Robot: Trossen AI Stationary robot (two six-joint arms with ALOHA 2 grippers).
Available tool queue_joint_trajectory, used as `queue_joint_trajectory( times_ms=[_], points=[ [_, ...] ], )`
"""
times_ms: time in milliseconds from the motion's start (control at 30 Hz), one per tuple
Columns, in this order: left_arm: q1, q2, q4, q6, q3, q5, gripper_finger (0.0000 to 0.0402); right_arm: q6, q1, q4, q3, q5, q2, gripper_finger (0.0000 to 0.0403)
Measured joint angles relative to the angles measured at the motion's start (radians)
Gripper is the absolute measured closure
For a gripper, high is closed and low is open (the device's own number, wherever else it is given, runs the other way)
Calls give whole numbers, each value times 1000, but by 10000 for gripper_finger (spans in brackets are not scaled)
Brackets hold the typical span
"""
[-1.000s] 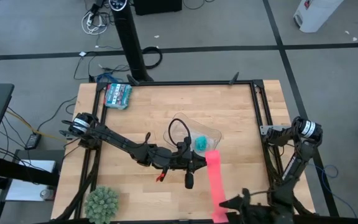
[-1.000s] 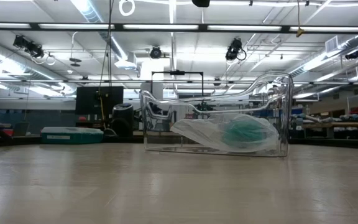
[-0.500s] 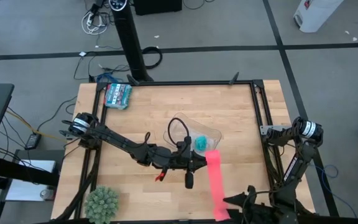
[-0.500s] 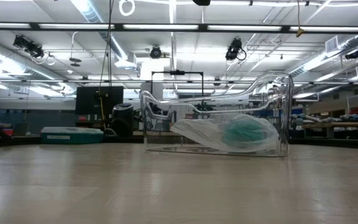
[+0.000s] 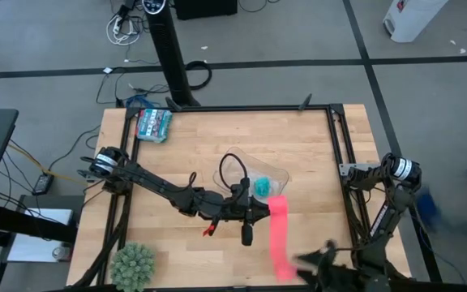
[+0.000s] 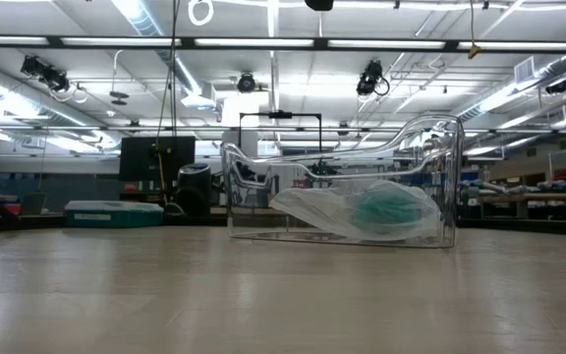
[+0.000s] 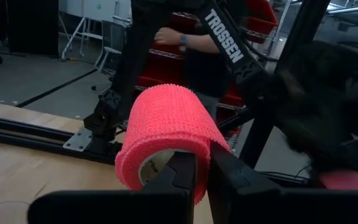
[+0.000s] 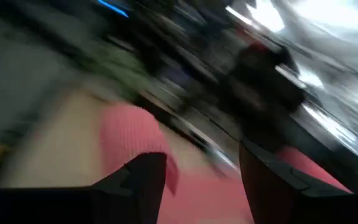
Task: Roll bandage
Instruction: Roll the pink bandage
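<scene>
On the wooden table (image 5: 193,146), left gripper (image 7: 201,177) pinches the bandage (image 7: 166,134); right gripper's (image 5: 306,261) spread seemingly unclear.

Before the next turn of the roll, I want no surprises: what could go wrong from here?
1. The left tool pinches only the edge of the bandage roll; a tug from the loose strip could pull it free.
2. The right tool is at the strip's far end near the table edge; the tail could slip off.
3. The clear container sits beside the roll and could be bumped.
</scene>
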State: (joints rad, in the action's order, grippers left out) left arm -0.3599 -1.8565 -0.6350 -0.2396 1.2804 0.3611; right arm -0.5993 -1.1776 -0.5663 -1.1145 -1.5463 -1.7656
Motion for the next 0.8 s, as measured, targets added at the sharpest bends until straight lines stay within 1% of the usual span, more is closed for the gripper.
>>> queue_joint_trajectory(
  times_ms=[33, 67, 100, 133, 167, 200, 233, 267, 300, 333, 367, 400, 433, 467, 533, 567, 600, 733, 800],
  points=[
    [0, 0, -2, 0, 0, 0, 375, 3, 1, -12, 1, -17, 4, 214],
    [0, 0, -3, 0, 0, 0, 375, 5, 0, -17, 5, 43, 6, 216],
    [0, 0, -2, -1, 0, -1, 375, 6, -7, -12, 6, 176, 5, 218],
    [0, 0, -2, -2, 0, -8, 375, 2, -11, -7, 6, 282, 0, 221],
    [0, 0, 0, -1, 0, -10, 375, -7, -14, 0, 6, 288, -2, 223],
    [0, 0, 0, -1, 0, -15, 375, -13, -21, -3, 4, 203, -2, 225],
    [0, 0, -2, -1, 0, -15, 375, -13, -28, -9, 2, 62, -1, 228],
    [0, 0, -5, -1, 0, -15, 375, -12, -22, -6, 3, -14, 2, 231],
    [0, 0, -5, -1, 0, -16, 375, -3, -16, -9, 6, -9, 4, 233],
    [0, 0, -5, -1, 0, -16, 375, 3, -16, -3, 11, 76, 4, 235],
    [0, 0, -5, -1, 0, -16, 375, 0, -19, 1, 10, 199, 0, 237],
    [0, 0, -3, -1, 0, -16, 375, -15, -27, 4, 7, 267, -2, 239],
    [0, 0, -3, -1, 0, -16, 375, -20, -37, 3, 3, 270, -3, 240],
    [0, 0, -3, -1, 0, -16, 375, -20, -45, -2, 2, 230, -3, 241],
    [0, 0, -4, -1, 0, -18, 375, -21, -45, -5, 1, 54, 0, 241],
    [0, 0, -3, -1, 0, -18, 375, -21, -38, -5, 1, -10, 0, 241],
    [0, 0, -3, -1, 0, -18, 375, -15, -30, -5, 2, -24, 0, 241],
    [0, 0, -8, -1, 0, -21, 375, 72, -22, -24, 2, -19, 5, 242],
    [0, 0, -28, -1, 0, -49, 375, 105, -6, -22, 14, -20, 5, 242]
  ],
)
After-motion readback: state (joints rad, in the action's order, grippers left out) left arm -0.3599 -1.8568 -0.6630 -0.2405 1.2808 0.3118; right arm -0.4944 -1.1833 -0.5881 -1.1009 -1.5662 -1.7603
